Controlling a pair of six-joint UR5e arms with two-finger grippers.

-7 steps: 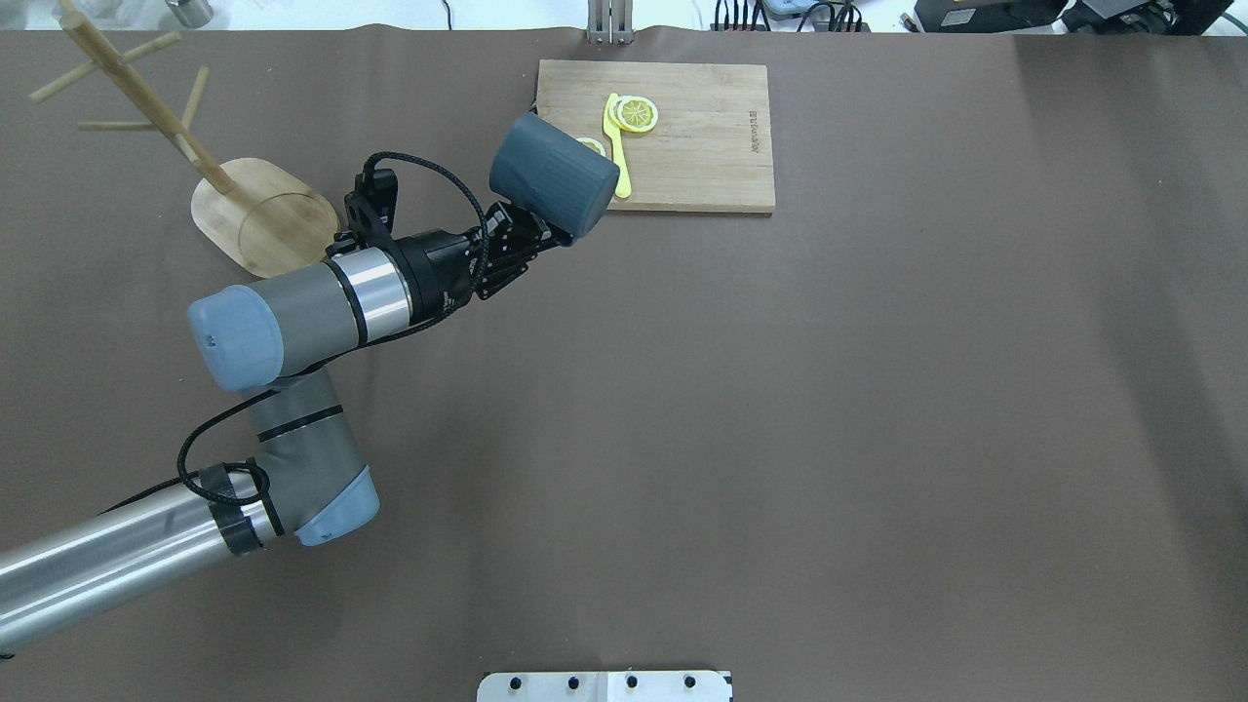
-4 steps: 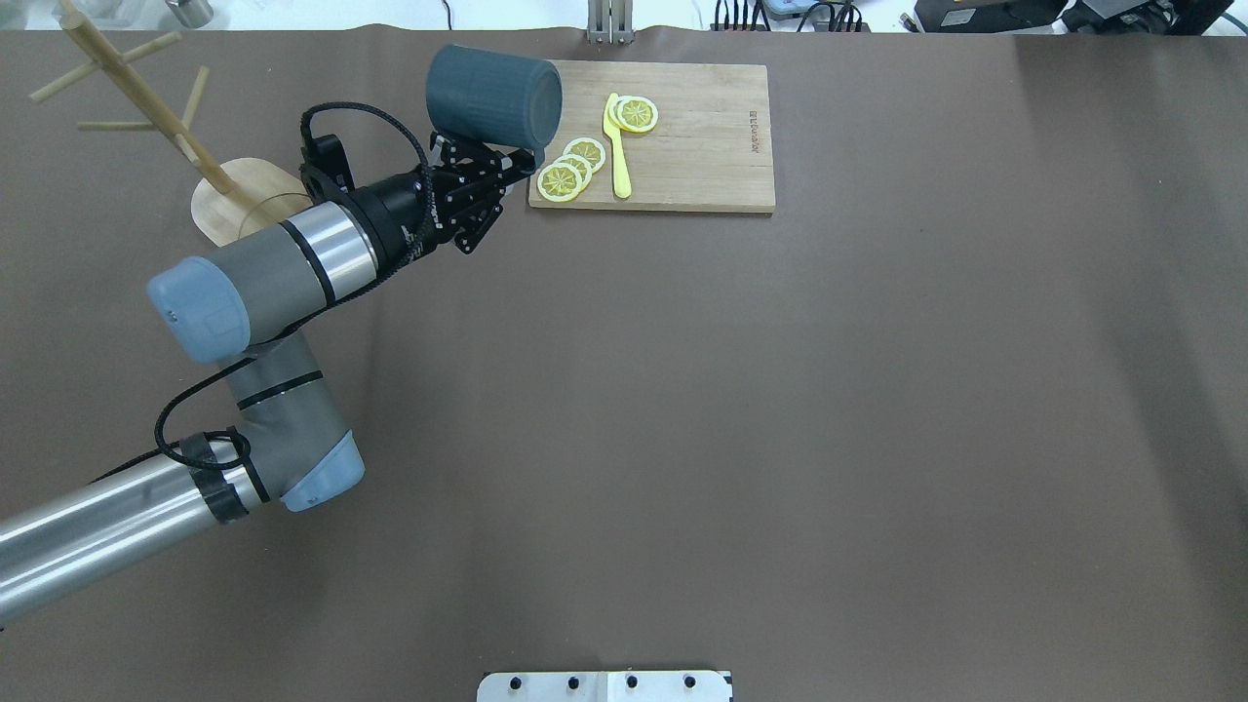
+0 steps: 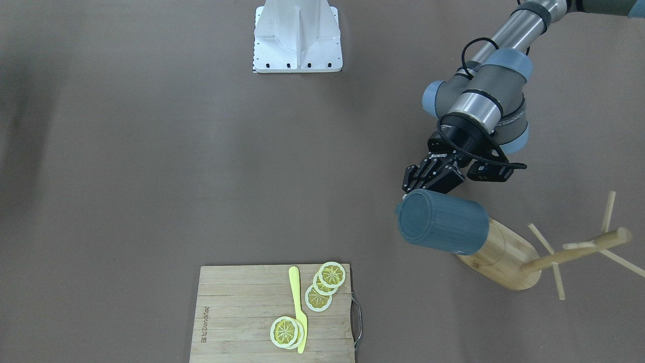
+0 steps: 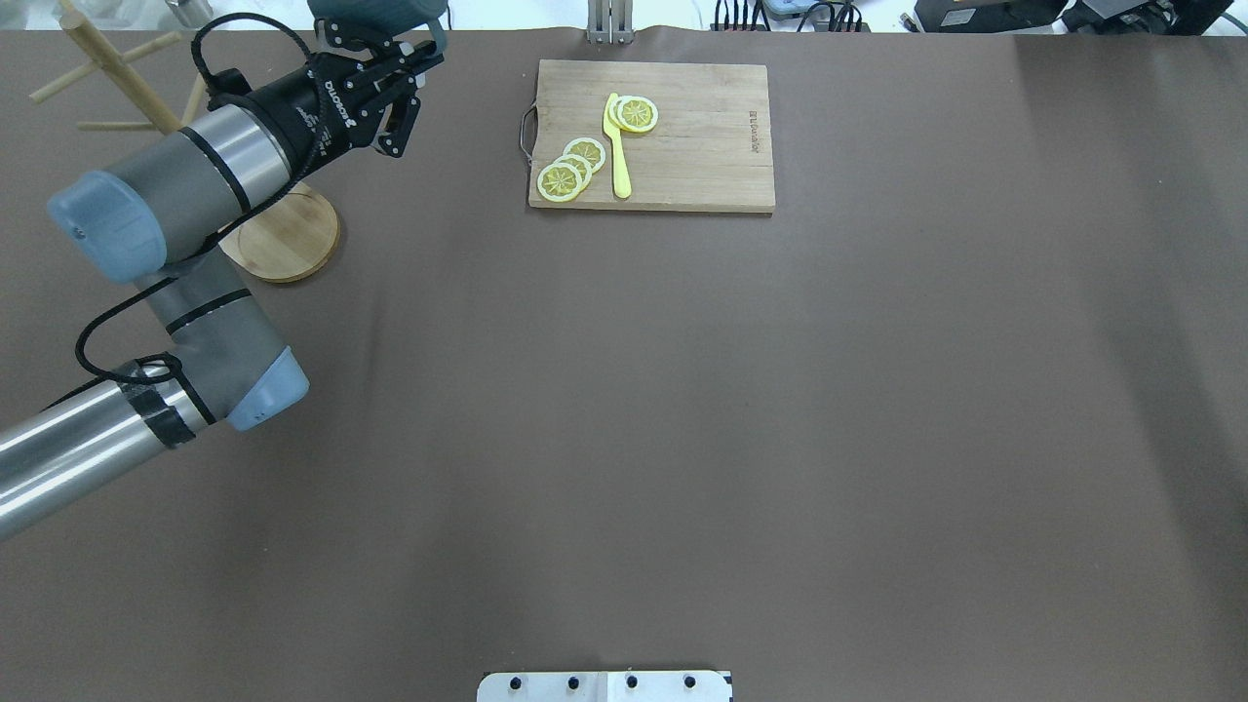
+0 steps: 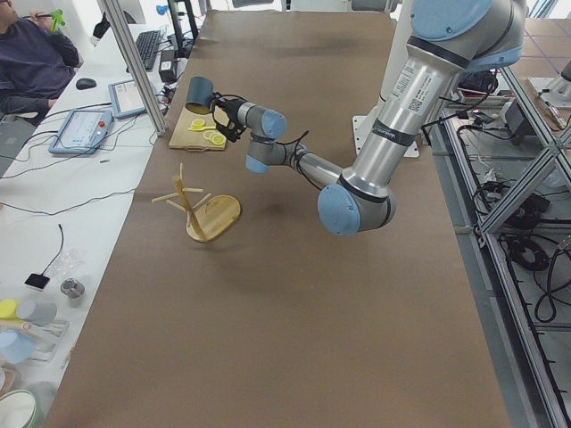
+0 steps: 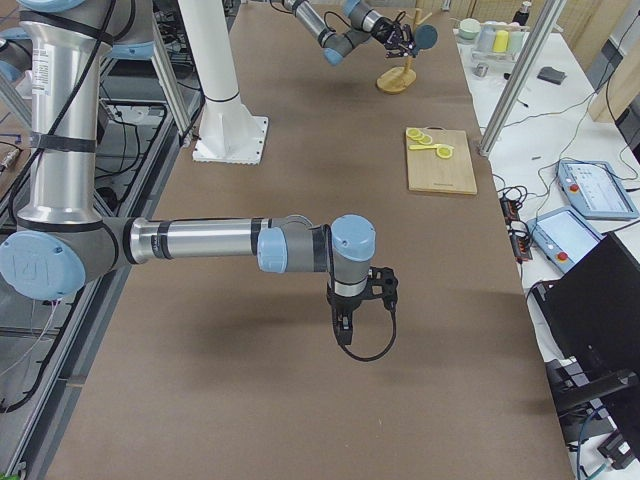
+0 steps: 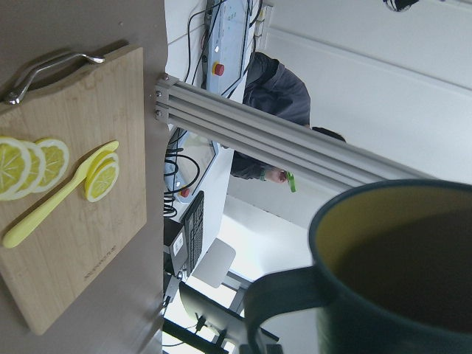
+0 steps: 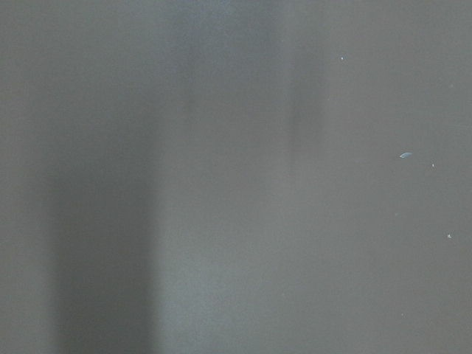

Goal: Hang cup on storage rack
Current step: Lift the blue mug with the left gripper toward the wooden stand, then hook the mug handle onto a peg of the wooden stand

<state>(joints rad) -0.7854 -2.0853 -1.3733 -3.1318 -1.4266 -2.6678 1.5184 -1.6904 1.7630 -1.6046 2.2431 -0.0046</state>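
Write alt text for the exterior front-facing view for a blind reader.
The robot's left gripper holds the blue-grey cup on its side, covering part of the oval base of the wooden storage rack at the view's right. A cutting board with lemon slices and a yellow knife lies at the bottom edge.

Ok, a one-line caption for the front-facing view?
Left gripper holds the blue-grey cup on its side, raised near the wooden rack.
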